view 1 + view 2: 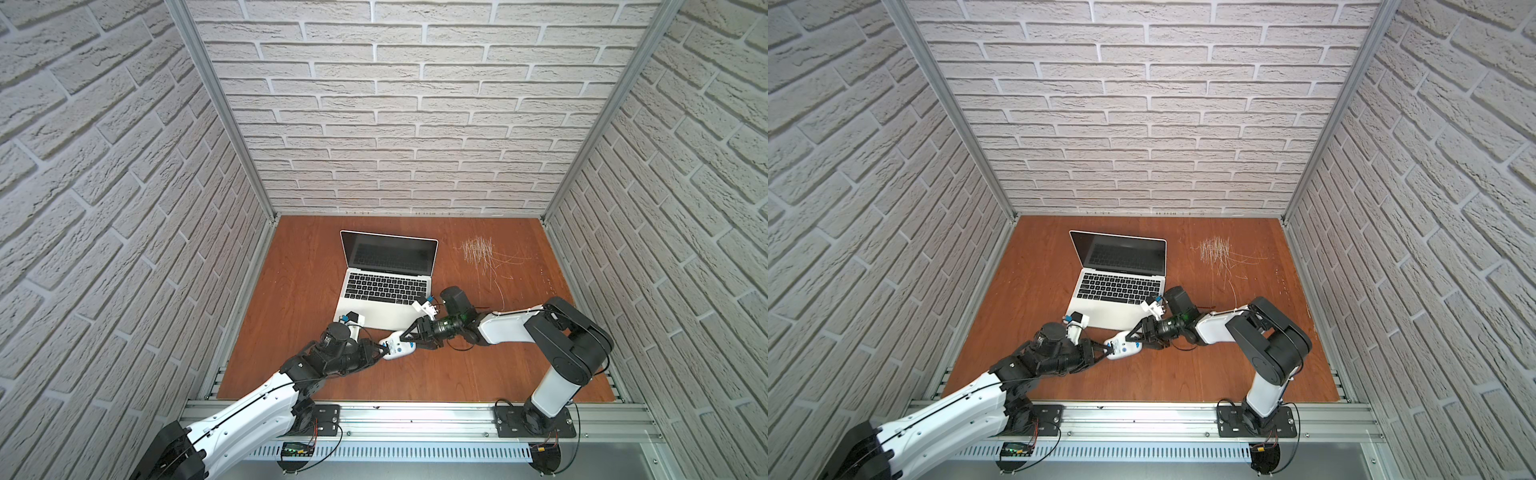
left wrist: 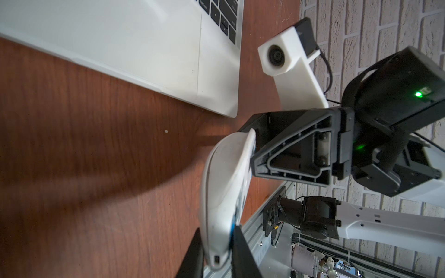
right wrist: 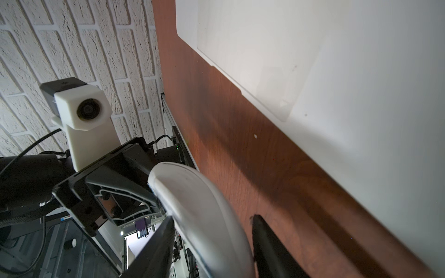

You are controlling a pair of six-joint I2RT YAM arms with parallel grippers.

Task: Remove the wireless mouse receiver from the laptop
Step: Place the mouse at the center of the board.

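Observation:
The silver laptop (image 1: 374,318) (image 1: 1100,316) stands open at the middle of the wooden table, and its palm rest fills part of both wrist views (image 2: 144,48) (image 3: 337,72). Just in front of it a white mouse (image 1: 397,348) (image 1: 1123,348) (image 2: 221,180) (image 3: 199,211) hangs above the wood between both arms, its blue-labelled underside turned up. My left gripper (image 1: 380,353) (image 2: 216,231) is shut on its narrow end. My right gripper (image 1: 409,336) (image 3: 213,217) straddles the other end with its fingers not yet closed on it. The receiver is hidden.
Pale scratch marks (image 1: 478,249) cover the wood at the back right. An aluminium rail (image 1: 415,419) with both arm bases runs along the front edge. Brick-patterned walls close the back and both sides. The two wrist cameras sit close to each other over the mouse.

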